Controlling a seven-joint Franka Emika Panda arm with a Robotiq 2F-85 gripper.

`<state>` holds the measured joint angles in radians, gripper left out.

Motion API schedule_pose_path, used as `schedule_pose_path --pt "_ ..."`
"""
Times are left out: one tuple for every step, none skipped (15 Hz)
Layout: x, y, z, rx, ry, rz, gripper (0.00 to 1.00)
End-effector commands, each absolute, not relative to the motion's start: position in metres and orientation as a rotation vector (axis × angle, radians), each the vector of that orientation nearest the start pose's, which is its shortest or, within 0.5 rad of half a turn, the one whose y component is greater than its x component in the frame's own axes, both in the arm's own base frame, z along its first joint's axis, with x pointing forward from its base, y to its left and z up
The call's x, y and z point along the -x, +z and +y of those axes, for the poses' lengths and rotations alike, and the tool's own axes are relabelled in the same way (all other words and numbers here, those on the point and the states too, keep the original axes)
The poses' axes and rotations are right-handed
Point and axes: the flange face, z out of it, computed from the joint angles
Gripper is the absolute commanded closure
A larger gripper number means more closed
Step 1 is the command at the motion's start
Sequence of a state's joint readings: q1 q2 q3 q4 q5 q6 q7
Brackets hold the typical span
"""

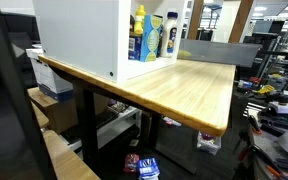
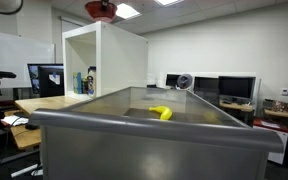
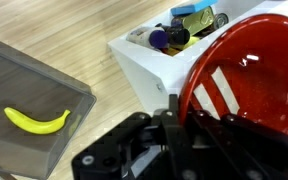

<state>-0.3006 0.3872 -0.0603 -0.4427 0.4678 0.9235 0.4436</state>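
One glossy red bowl (image 3: 246, 80), round and smooth with white stripes, is clamped at its rim by the closed gripper (image 3: 174, 115), directly above the white, box-shaped cabinet (image 3: 149, 70). Beside the cabinet, on the pale wood-grain table (image 3: 74, 30), stands a grey translucent bin (image 3: 44, 85) containing a curved yellow banana (image 3: 36, 121). The wrist view shows the grip. An exterior view shows the bowl's height over the cabinet. Plastic bottles (image 1: 149, 35) stand inside the cabinet.
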Motion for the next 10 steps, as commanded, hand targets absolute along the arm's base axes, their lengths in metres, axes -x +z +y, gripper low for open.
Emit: schedule_pose_path --pt "-0.508 0.825 -0.107 2.673 -0.098 0.667 0.99" --pt "-0.510 0.823 -0.107 2.672 -0.095 0.666 0.99" --pt "-0.514 0.821 -0.105 2.677 -0.098 0.662 0.99" --pt "-0.517 0.818 -0.104 2.680 -0.097 0.654 0.99" --pt "-0.520 0.816 -0.102 2.684 -0.095 0.649 0.99" --pt "-0.523 0.814 -0.100 2.685 -0.100 0.648 0.99" --pt "-0.526 0.812 -0.099 2.688 -0.095 0.643 0.99" --pt "-0.529 0.811 -0.098 2.686 -0.105 0.647 0.99" --pt "-0.531 0.810 -0.098 2.677 -0.105 0.645 0.99" --pt "-0.534 0.809 -0.098 2.677 -0.111 0.645 0.99"
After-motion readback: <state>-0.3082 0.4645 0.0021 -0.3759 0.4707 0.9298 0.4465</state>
